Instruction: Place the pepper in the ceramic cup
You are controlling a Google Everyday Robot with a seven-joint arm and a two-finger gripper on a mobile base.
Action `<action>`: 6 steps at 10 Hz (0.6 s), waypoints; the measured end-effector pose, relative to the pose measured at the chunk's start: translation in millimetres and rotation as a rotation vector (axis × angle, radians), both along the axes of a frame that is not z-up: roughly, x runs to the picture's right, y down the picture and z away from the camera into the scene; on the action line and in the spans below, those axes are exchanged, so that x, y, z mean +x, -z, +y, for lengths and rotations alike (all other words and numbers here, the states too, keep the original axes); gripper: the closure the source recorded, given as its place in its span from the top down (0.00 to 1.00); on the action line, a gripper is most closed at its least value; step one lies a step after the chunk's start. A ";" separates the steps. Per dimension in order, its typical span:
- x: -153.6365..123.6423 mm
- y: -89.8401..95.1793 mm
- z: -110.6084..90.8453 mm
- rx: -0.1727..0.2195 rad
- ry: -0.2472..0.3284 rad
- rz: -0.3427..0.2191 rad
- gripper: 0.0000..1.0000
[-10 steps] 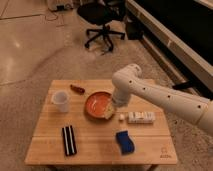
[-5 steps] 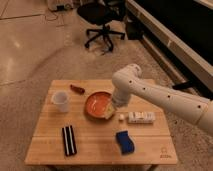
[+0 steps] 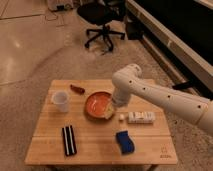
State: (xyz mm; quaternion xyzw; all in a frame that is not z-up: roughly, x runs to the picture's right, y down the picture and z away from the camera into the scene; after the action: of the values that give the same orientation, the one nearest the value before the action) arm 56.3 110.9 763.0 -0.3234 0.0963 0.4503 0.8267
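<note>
The pepper (image 3: 77, 89) is a slim dark red-brown piece lying on the wooden table (image 3: 45, 140) near its far edge, between the cup and the bowl. The white ceramic cup (image 3: 61, 101) stands upright at the left of the table, a little in front of and left of the pepper. My white arm reaches in from the right. The gripper (image 3: 116, 103) hangs over the right rim of the orange bowl (image 3: 97, 106), well to the right of the pepper and the cup.
A black rectangular object (image 3: 69, 140) lies at front left. A blue sponge (image 3: 125, 142) lies at front centre-right. A white box (image 3: 141, 117) lies right of the bowl with a small white piece (image 3: 121, 117) beside it. A black office chair (image 3: 102, 20) stands behind the table.
</note>
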 end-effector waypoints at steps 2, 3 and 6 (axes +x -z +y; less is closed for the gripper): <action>0.8 -5.3 -3.8 0.012 0.002 0.006 0.76; -5.9 -14.3 -12.2 0.035 0.005 0.002 0.76; -37.0 -55.2 -53.3 0.142 0.010 -0.014 0.76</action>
State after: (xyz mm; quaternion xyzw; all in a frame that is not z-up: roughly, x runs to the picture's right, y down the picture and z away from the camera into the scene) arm 19.3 57.6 818.2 -0.2663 0.0601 0.4497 0.8505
